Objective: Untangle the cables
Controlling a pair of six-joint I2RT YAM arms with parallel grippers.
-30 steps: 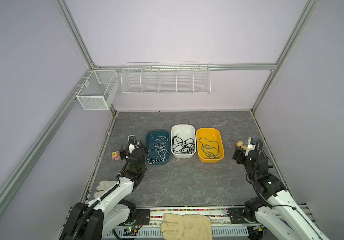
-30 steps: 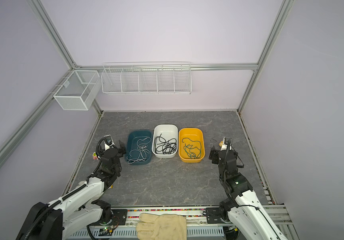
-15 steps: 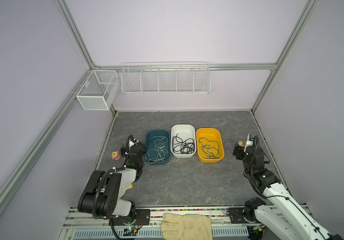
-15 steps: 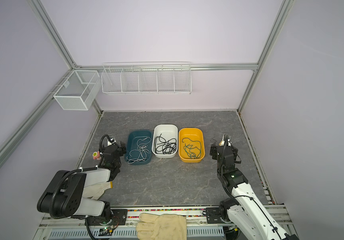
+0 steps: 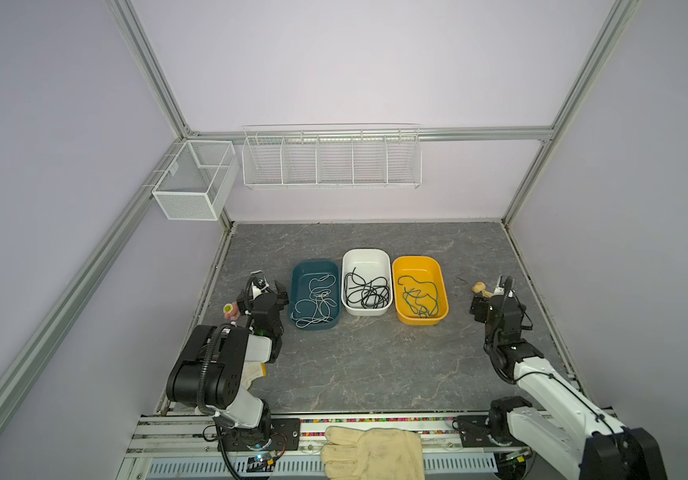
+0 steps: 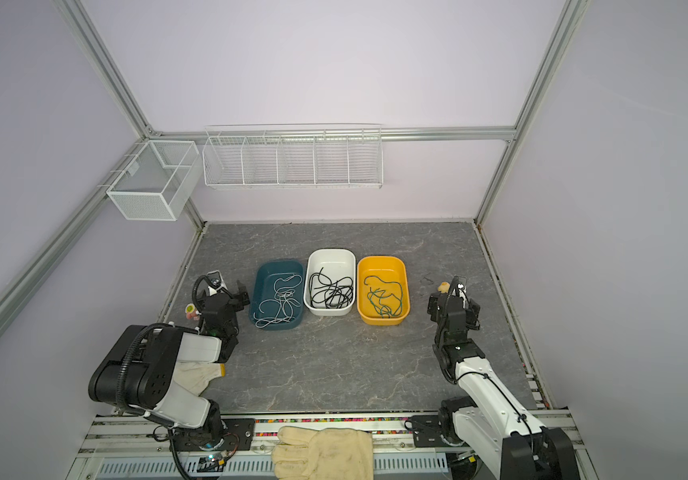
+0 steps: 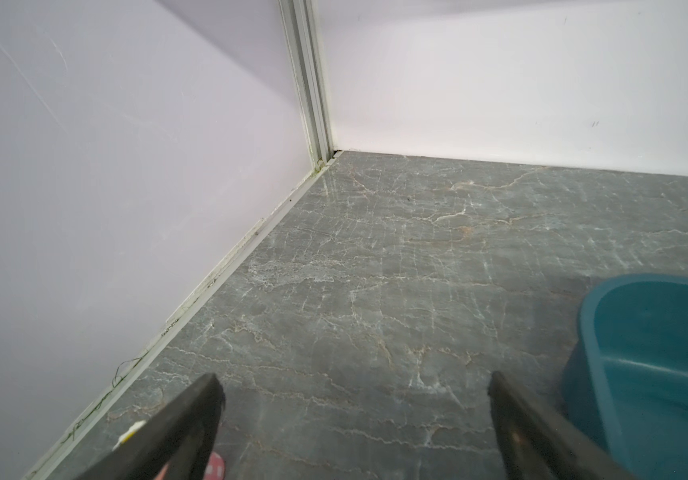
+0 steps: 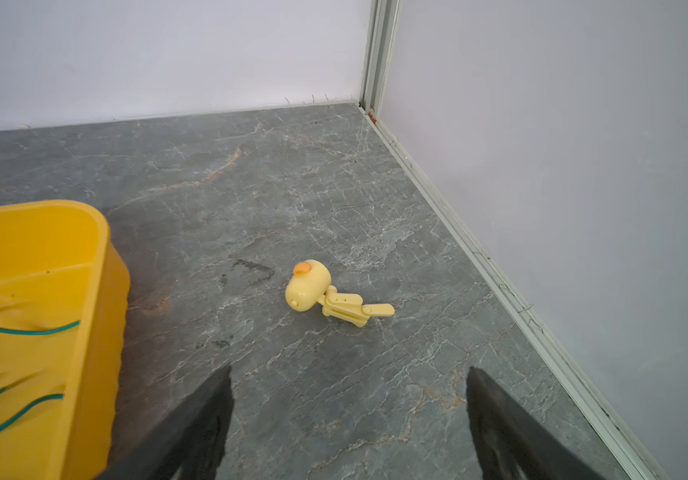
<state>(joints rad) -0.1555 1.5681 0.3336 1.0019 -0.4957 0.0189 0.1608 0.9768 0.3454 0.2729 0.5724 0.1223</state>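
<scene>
Grey marbled stone forms the bench [image 5: 375, 365], and at its middle three tubs sit in a row, touching or nearly so: a teal tub [image 5: 315, 262] on the left, a white tub [image 5: 365, 252] in the centre and a yellow tub [image 5: 416, 259] on the right. The left end effector [image 7: 355, 380] stands just left of the teal tub with its jaws spread wide and nothing between them. The right end effector [image 8: 350, 372] is right of the yellow tub, slightly less open and empty. The cables lie sorted by colour: white cables [image 5: 316, 303] in the teal tub, black cables [image 5: 367, 291] in the white tub, and teal-green cables [image 5: 419, 297] in the yellow tub, each in loose overlapping loops. Separation by colour looks done, so any remaining work is probably loosening loops. To do that well, grip a free end rather than a mid-loop, lift slowly, and steady the tub with the other arm. A yellow duck toy [image 8: 325, 297] lies ahead of the right end effector, and a small pink toy [image 5: 231, 311] lies beside the left.
</scene>
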